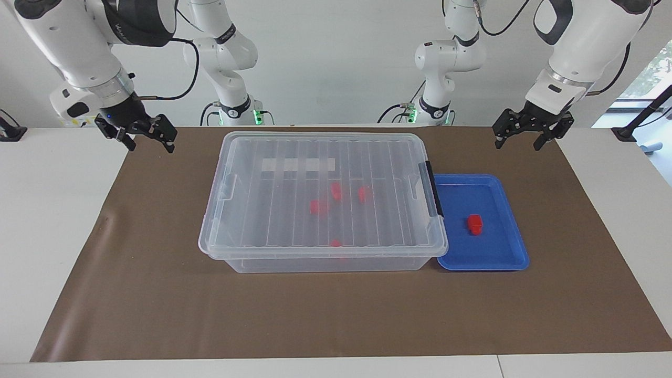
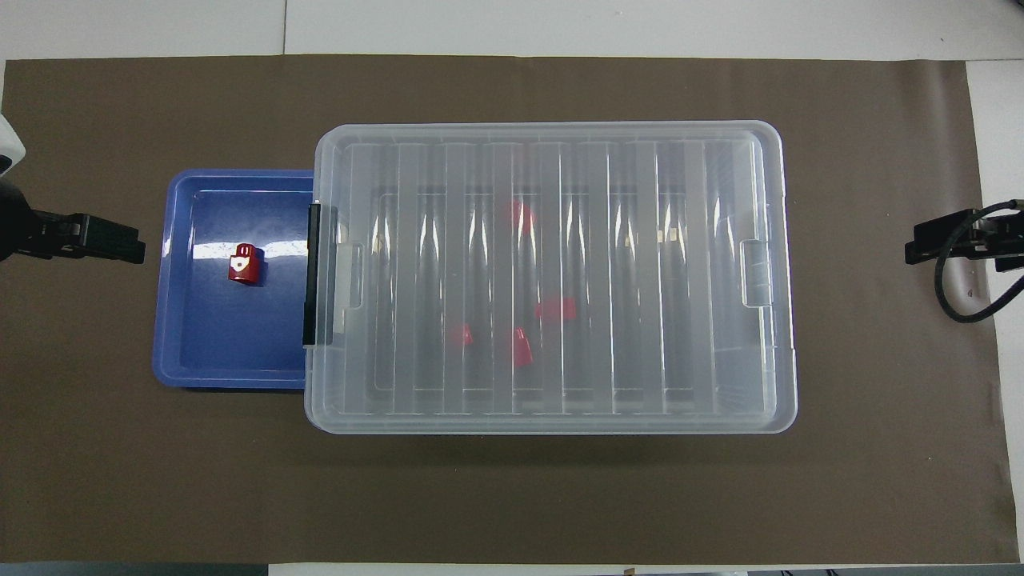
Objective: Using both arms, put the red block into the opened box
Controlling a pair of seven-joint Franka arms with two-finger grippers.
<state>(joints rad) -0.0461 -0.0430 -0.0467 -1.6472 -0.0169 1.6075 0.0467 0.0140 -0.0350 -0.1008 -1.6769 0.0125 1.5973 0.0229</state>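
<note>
- The box [image 1: 323, 202] sat in the middle of the brown mat [image 1: 157, 294], with its ribbed clear lid [image 2: 552, 272] on and covering the whole top.
- A dark latch handle [image 1: 434, 189] ran along the box's end toward the left arm's end of the table; that end touched or overlapped the edge of the blue tray [image 1: 504, 260].
- The tray lay flat on the mat, just beside the box.
- One red block [image 1: 475, 223] rested on the tray's floor, alone there, apart from the tray's rims and near its middle.
- Four more red blocks [image 2: 520, 348] showed blurred through the lid, lying inside the box on its bottom; three sat close together and one lay by the box's wall farther from the robots.
- A white label strip [image 1: 298, 165] showed through the lid on the part of the box nearer to the robots.
- The left gripper [image 1: 527, 139] hung in the air over the mat's edge at its own end of the table, clear of the tray, fingers spread wide and holding nothing.
- The right gripper [image 1: 149, 142] hung over the mat's edge at its own end, well apart from the box, fingers likewise spread wide and empty.
- Both arms waited, touching nothing.
</note>
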